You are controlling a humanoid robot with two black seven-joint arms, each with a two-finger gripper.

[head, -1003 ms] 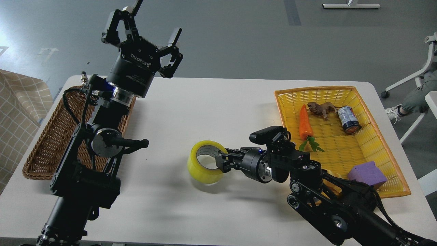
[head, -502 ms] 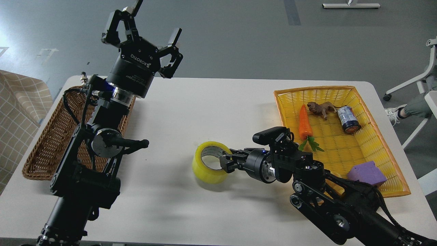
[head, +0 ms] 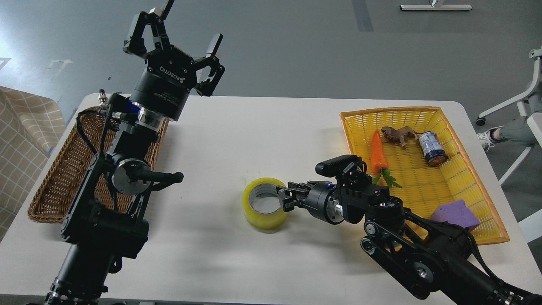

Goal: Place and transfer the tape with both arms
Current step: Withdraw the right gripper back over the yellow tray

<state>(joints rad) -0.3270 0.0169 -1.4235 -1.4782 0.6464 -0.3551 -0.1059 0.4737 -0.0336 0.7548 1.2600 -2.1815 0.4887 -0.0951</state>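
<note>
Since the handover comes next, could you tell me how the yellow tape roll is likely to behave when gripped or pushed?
The translucent yellow tape roll looks like a rigid ring, so it probably keeps its shape. Lying flat on the white table, it should slide rather than roll. Its glossy wall may be slippery for the right gripper.

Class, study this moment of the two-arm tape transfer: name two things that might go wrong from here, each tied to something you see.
1. The right end effector pinches only one wall of the translucent yellow packing tape roll, so it might swing or slip when lifted.
2. The left end effector waits open, raised above the brown wicker basket, far from the roll; a handover may misalign.
</note>
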